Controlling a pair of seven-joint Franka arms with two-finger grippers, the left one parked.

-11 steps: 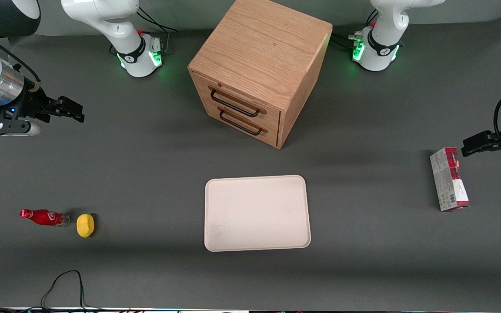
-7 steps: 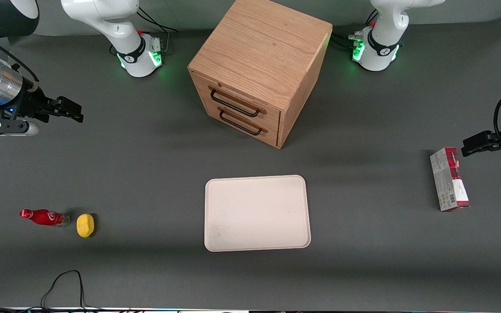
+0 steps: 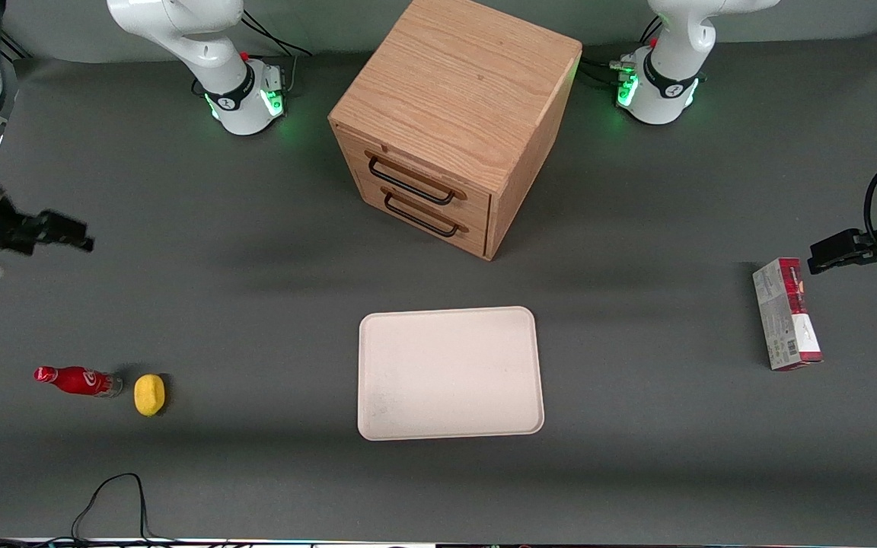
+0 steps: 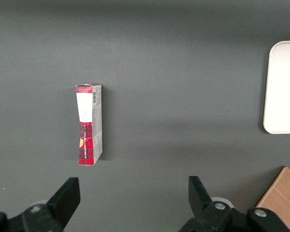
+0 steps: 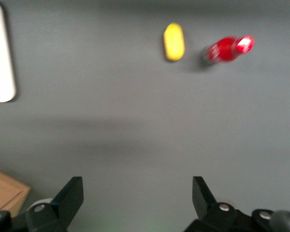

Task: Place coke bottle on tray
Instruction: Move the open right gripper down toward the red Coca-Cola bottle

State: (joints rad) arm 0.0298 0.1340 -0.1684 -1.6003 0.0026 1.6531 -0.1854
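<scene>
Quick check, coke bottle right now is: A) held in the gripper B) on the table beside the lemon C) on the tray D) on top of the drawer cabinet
B: the coke bottle lies on the table next to the lemon, clear of the tray; the gripper hangs open, nearer to the camera than the bottle.

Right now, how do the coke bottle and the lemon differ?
The coke bottle is red and slender with a narrow neck; the lemon is yellow and rounded. The bottle sits nearer the working arm's end of the table, the lemon nearer the tray. Both rest on the table, off the tray, untouched by the open end effector.
</scene>
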